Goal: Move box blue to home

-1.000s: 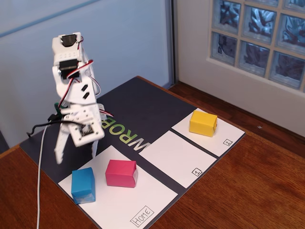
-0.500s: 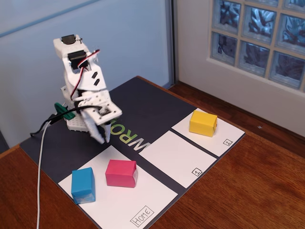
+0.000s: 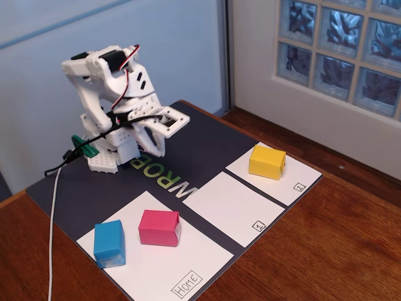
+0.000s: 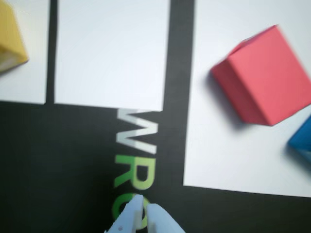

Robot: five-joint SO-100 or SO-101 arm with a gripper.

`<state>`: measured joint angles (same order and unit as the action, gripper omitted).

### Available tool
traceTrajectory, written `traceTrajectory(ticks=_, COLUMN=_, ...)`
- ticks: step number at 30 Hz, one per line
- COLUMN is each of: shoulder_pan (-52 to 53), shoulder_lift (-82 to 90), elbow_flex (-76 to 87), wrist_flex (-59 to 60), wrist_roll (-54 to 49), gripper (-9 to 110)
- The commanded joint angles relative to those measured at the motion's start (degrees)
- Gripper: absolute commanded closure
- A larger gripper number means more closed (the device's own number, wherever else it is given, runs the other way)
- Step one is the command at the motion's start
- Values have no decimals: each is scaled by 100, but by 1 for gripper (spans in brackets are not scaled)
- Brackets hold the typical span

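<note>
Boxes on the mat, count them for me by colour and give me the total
Blue box: 1, on the Home sheet
Pink box: 1, on the same sheet, beside the blue one
Yellow box: 1, on the sheet marked 2
Total: 3 boxes

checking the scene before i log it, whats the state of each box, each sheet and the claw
blue box: upright on the home sheet, near its left edge in the fixed view
pink box: upright on the home sheet, beside the blue box, not touching it
yellow box: upright on sheet 2
sheet 1: bare
claw: shut, empty, over the dark mat, arm folded back
</note>
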<state>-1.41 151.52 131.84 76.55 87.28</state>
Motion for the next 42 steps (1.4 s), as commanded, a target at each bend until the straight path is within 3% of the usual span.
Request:
traceTrajectory(ticks=1, shoulder_pan=-343, shoulder_lift=132, elbow_flex=-97, wrist_flex=272, wrist_roll=167, gripper=102)
traceTrajectory(ticks=9, shoulder_pan=-44, shoulder_lift=431, elbow_flex=729, wrist_flex=378, wrist_roll=-53, gripper=102)
traceTrajectory(ticks=29, shoulder_pan=299, shoulder_lift=3647, elbow_flex=3850, wrist_flex=448, wrist_roll=-527, gripper=102)
traceTrajectory(ticks=42, shoulder_pan=220, shoulder_lift=3981, elbow_flex=4236, wrist_flex=668, wrist_roll=-308, gripper=102)
